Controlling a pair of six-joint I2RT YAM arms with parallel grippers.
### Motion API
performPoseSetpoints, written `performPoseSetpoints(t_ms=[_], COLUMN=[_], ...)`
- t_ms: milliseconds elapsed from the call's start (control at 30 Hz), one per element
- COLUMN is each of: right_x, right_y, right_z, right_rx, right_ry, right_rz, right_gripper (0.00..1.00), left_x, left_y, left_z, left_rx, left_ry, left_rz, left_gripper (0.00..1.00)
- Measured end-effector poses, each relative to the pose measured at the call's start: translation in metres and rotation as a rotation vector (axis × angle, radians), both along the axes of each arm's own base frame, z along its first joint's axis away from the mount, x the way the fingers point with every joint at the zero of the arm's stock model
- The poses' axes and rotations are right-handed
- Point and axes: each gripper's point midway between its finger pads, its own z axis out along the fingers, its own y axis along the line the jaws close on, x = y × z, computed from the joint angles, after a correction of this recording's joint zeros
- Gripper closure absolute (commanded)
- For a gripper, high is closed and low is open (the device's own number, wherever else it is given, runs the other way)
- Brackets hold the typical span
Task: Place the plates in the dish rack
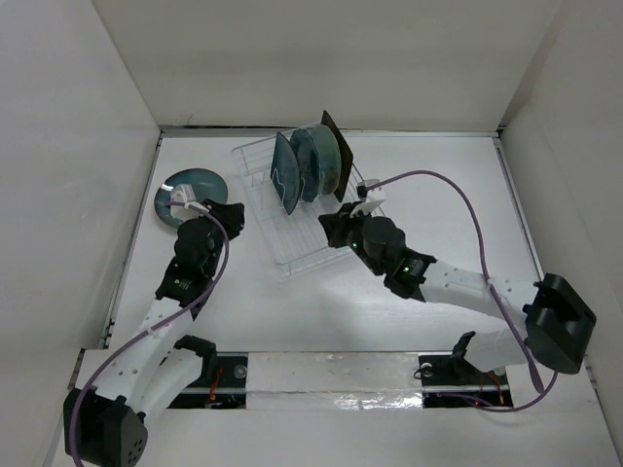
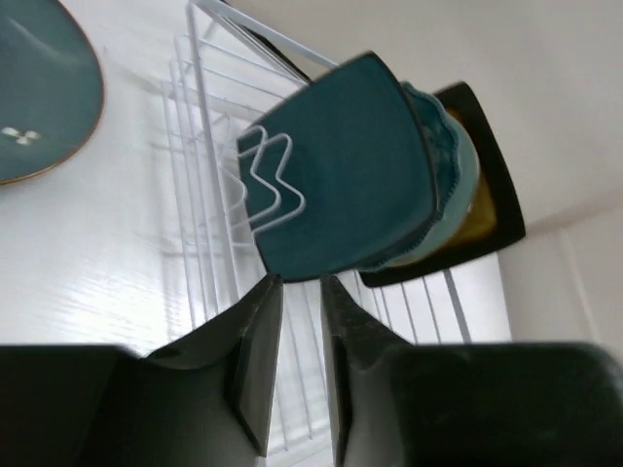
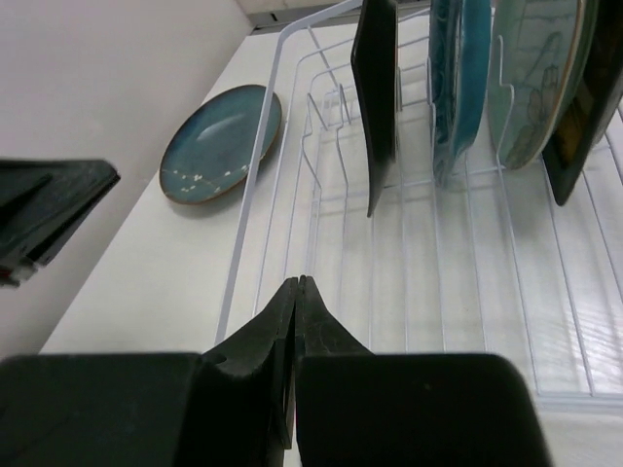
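The dish rack (image 1: 310,243) stands at mid-table with several plates upright in its tines: a square teal one (image 1: 284,175), a scalloped teal one (image 1: 310,163), a pale green one (image 3: 531,83) and a black-rimmed rectangular one (image 1: 336,148). A plain round teal plate (image 1: 192,193) lies flat on the table left of the rack. My left gripper (image 1: 235,214) hovers between that plate and the rack, jaws slightly apart and empty. My right gripper (image 1: 326,224) is shut and empty over the rack's near half. In the left wrist view the left gripper (image 2: 300,282) points at the square plate (image 2: 341,175).
White walls close in the table on the left, back and right. The right arm's purple cable (image 1: 467,199) arcs over the table right of the rack. In the right wrist view the rack's rim (image 3: 261,195) lies just ahead of the right gripper (image 3: 300,282), the round plate (image 3: 219,144) beyond it.
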Motion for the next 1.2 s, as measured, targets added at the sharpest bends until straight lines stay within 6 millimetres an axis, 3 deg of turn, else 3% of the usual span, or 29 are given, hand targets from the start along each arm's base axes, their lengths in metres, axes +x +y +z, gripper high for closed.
performPoseSetpoints(t_ms=[33,67,167,200,267,333,400,500,567,633,700,900,967,1200], right_x=[-0.005,-0.01,-0.025,-0.032,-0.046,-0.055,-0.058,-0.06,-0.061,-0.056,-0.053,-0.054,-0.055,-0.051], right_y=[-0.004,-0.008,-0.018,-0.021,-0.03,-0.041,-0.05,-0.061,-0.068,-0.073,-0.077,-0.085,-0.088,-0.095], right_z=[0.001,0.003,0.022,0.031,0.051,0.071,0.082,0.079,0.06,0.038,0.03,0.037,0.041,0.04], right_rx=[0.001,0.001,0.011,0.015,0.027,0.035,0.037,0.04,0.022,-0.011,-0.024,0.012,0.026,0.026], right_ry=[0.0,0.001,-0.016,-0.028,-0.066,-0.116,-0.151,-0.17,-0.153,-0.114,-0.091,-0.1,-0.11,-0.109], right_rz=[0.011,0.022,0.059,0.075,0.11,0.124,0.119,0.124,0.137,0.141,0.14,0.154,0.153,0.134], right_gripper=[0.98,0.97,0.86,0.77,0.7,0.7,0.71,0.71,0.71,0.71,0.71,0.71,0.71,0.71], left_x=[0.002,0.004,0.007,0.01,0.016,0.025,0.027,0.016,0.016,0.019,0.021,0.034,0.043,0.072], left_y=[0.005,0.01,0.032,0.043,0.066,0.094,0.121,0.151,0.162,0.171,0.175,0.181,0.181,0.18], left_z=[-0.001,-0.001,0.005,0.005,-0.001,-0.016,-0.044,-0.096,-0.112,-0.128,-0.143,-0.184,-0.189,-0.191], left_rx=[-0.002,-0.005,-0.022,-0.026,-0.04,-0.076,-0.113,-0.155,-0.17,-0.196,-0.22,-0.279,-0.297,-0.35], left_ry=[0.004,0.002,-0.017,-0.017,-0.001,0.025,0.081,0.211,0.263,0.308,0.35,0.464,0.472,0.452], left_rz=[0.032,0.064,0.175,0.21,0.278,0.338,0.401,0.483,0.507,0.512,0.514,0.514,0.5,0.461], left_gripper=[0.69,0.53,0.4,0.4,0.4,0.41,0.41,0.39,0.39,0.39,0.39,0.42,0.47,0.5])
